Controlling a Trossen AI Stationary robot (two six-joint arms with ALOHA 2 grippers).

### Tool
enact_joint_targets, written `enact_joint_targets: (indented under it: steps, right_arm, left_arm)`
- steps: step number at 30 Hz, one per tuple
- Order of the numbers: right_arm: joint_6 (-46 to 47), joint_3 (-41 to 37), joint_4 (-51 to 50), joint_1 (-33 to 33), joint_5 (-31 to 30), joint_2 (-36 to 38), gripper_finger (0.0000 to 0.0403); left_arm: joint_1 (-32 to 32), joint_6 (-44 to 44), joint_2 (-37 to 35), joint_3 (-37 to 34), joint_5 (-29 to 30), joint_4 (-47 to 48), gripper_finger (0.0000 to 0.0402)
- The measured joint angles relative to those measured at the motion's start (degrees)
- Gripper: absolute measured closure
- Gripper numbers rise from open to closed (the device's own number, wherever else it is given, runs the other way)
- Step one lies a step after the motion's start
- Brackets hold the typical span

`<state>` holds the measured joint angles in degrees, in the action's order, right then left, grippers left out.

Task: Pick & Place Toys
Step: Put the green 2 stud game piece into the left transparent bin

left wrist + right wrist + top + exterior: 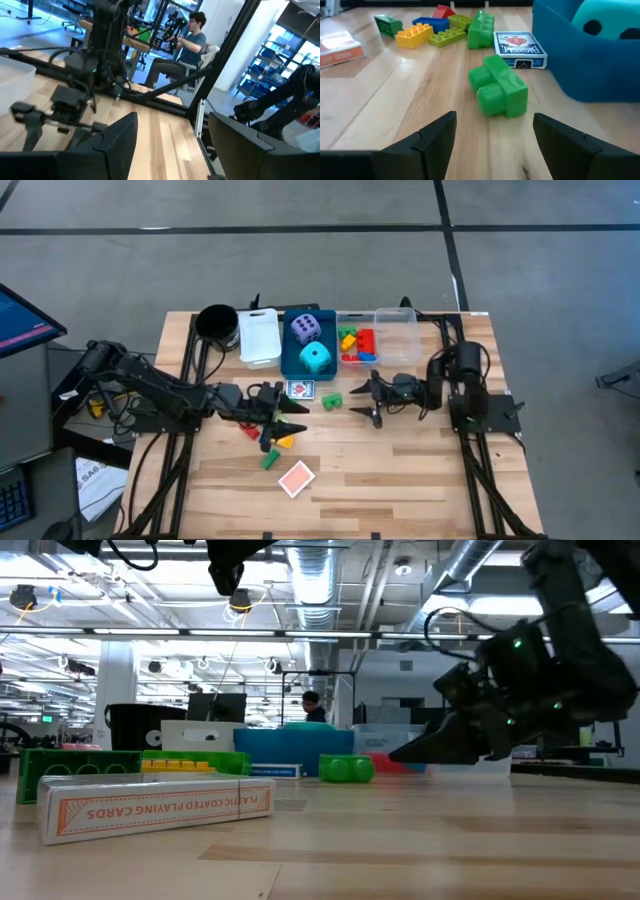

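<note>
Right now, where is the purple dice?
In the high view, the purple dice sits in the blue bin at the table's back middle, beside the cyan dice.

green brick (498, 93) lying loose on surface nr card deck (519, 49), purple die (305, 329) + cyan die (316, 358) in blue bin, mixed bricks (427, 28) clustered, red card box (296, 479) flat apart

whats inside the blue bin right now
The blue bin holds two soft dice, a purple die and a cyan die beside it. Whatever might lie beneath the dice is covered and cannot be seen.
</note>
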<state>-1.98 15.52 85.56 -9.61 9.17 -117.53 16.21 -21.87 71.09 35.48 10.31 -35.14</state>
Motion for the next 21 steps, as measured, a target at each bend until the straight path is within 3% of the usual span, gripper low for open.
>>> enact_joint_targets:
  steps: [11,17,21]
  right_arm:
    - [-0.39,9.4,2.41,-6.58,15.82,-10.32,0.0143]
    - [-0.23,14.69,-0.67,-7.7,23.67,-11.19,0.0143]
    - [-1.57,17.59,-4.33,-7.65,25.56,-11.19,0.0143]
  left_arm:
    - [0.0,-1.27,0.0,0.0,4.49,-0.65,0.0165]
    - [0.0,-1.16,0.0,0.0,6.85,-1.4,0.0165]
    - [0.0,-1.14,0.0,0.0,8.44,-1.41,0.0165]
